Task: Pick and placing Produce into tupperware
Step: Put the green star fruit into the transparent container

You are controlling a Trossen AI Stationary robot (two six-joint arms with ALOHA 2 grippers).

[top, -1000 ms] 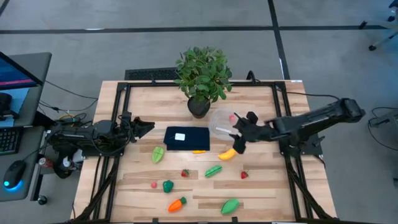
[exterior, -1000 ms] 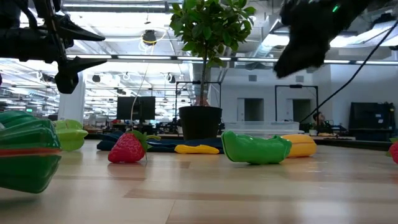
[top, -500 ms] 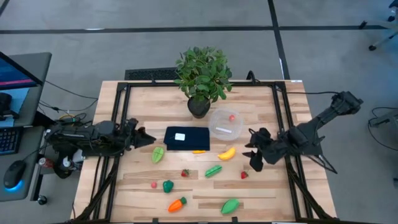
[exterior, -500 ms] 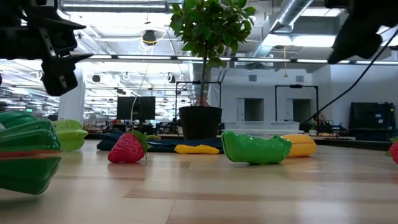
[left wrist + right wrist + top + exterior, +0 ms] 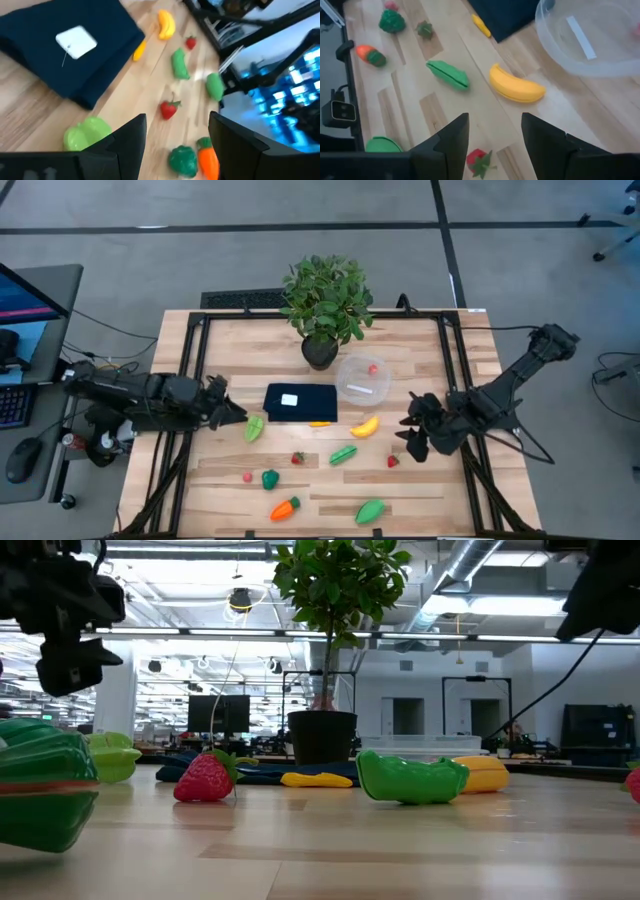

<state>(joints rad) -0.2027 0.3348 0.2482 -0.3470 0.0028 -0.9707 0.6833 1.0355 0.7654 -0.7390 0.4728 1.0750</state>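
The small round clear plastic tupperware bowl (image 5: 362, 378) sits on the pale wooden table (image 5: 420, 500) just right of the dark blue rectangle with a white label (image 5: 300, 402), and one tiny red berry (image 5: 373, 367) now lies inside it. A second ago the right claw (image 5: 414, 435) hung over the bowl's rim; it has since pulled back toward the table's right edge, above the red strawberry (image 5: 392, 461). That reads as one piece delivered and the next pick lining up.

Its fingers stand apart and empty, and the right wrist view shows the strawberry (image 5: 479, 161) between them, with the yellow banana (image 5: 516, 88) and a green pea pod (image 5: 448, 74) farther ahead. The right arm folds back from its elbow at the table's right side.

The left claw (image 5: 232, 416) has slid forward from the left edge, fingers apart, reaching low toward the pale green leafy piece (image 5: 254, 428). The orange carrot with green top (image 5: 284, 508) and the other pieces remain loose on the table.
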